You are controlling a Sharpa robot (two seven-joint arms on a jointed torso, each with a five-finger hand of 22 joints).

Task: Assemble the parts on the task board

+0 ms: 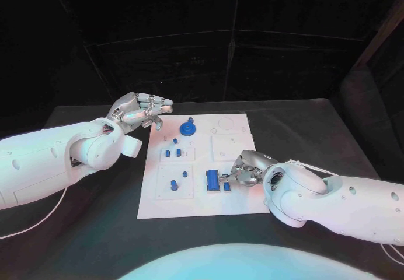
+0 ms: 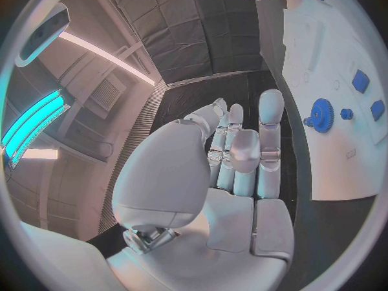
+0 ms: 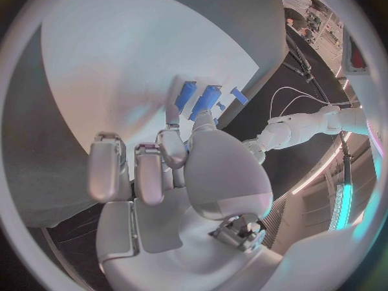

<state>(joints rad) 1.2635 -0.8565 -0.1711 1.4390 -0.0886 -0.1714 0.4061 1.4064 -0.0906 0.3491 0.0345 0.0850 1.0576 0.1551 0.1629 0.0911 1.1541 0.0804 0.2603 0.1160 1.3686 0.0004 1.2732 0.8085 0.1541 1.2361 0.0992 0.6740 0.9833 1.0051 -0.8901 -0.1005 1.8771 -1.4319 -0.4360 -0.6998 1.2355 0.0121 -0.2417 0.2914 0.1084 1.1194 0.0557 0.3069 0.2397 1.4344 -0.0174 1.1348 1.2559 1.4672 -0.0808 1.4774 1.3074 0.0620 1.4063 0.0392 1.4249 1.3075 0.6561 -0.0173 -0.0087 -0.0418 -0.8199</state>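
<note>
Right hand [image 1: 246, 169] reaches onto the task board [image 1: 236, 204] at its 4 o'clock edge, fingertips hovering over a small blue part [image 1: 227, 186] beside the long blue block [image 1: 212, 179]. Left hand [image 1: 140, 109], fingers loosely curled and holding nothing, waits off the board's 11 o'clock corner, clear of the blue gear [image 1: 188, 126].

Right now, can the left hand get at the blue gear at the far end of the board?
Probably yes. The left hand hovers off the task board's far left corner, holding nothing, and the blue gear stands beside it with nothing between them. The right hand is at the near blue pieces.
</note>
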